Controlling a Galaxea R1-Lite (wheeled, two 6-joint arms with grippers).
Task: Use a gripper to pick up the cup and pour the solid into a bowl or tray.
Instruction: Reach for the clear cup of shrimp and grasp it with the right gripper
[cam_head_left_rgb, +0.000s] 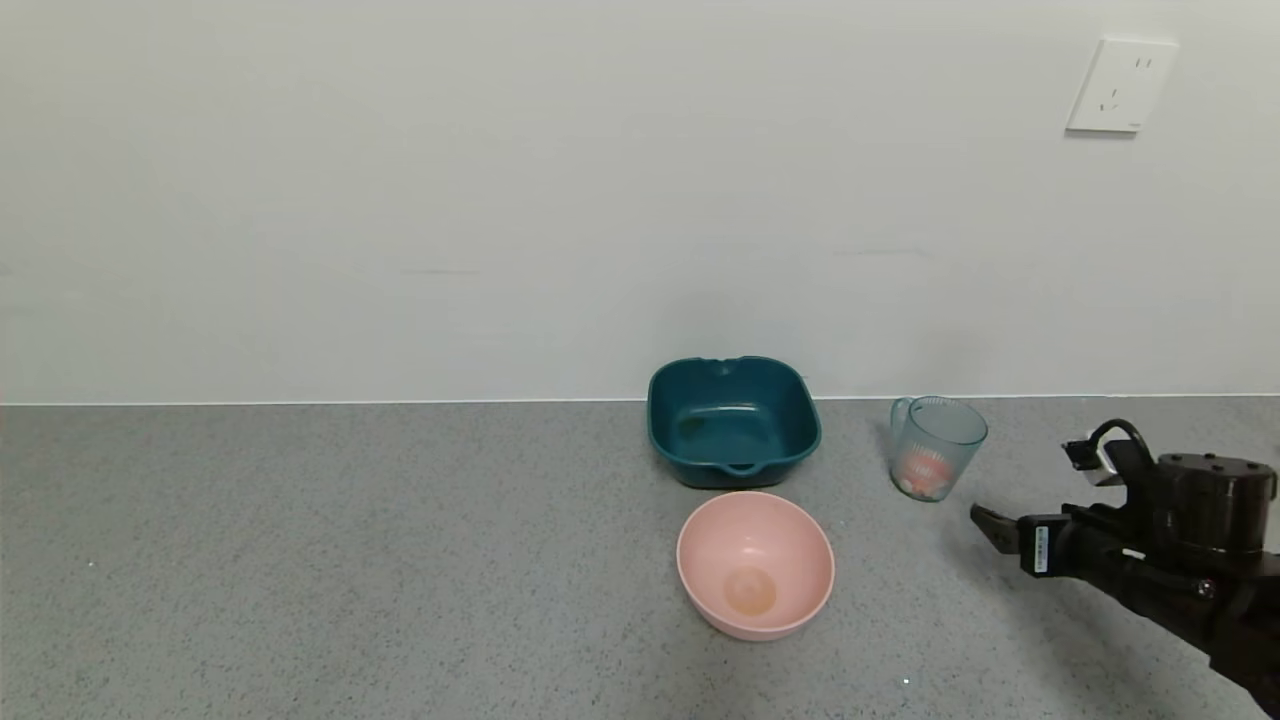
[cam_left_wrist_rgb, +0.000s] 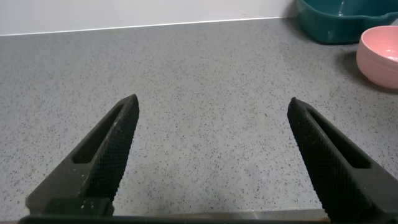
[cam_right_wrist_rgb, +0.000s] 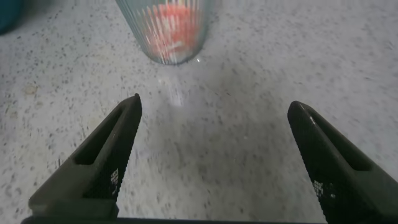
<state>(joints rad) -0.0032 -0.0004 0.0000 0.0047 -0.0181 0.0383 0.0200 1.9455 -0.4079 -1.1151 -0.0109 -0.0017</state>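
Note:
The cup (cam_head_left_rgb: 937, 447) stands upright on the grey counter, right of the teal dish (cam_head_left_rgb: 700, 470), its handle towards the dish. The orange-red and white solid (cam_head_left_rgb: 922, 470) lies in its bottom. My right gripper (cam_head_left_rgb: 990, 525) is open and empty, low over the counter, a short way in front of and to the right of the cup. In the right wrist view the cup (cam_right_wrist_rgb: 168, 25) with the solid (cam_right_wrist_rgb: 171, 34) stands ahead of the open gripper (cam_right_wrist_rgb: 214, 102), outside the fingers. My left gripper (cam_left_wrist_rgb: 214, 99) is open and empty over bare counter, out of the head view.
An empty round pink bowl (cam_head_left_rgb: 700, 520) sits just in front of the teal dish. Both show far off in the left wrist view: dish (cam_left_wrist_rgb: 336, 25), bowl (cam_left_wrist_rgb: 379, 53). The wall runs right behind the dish and cup, with a socket (cam_head_left_rgb: 1120, 85).

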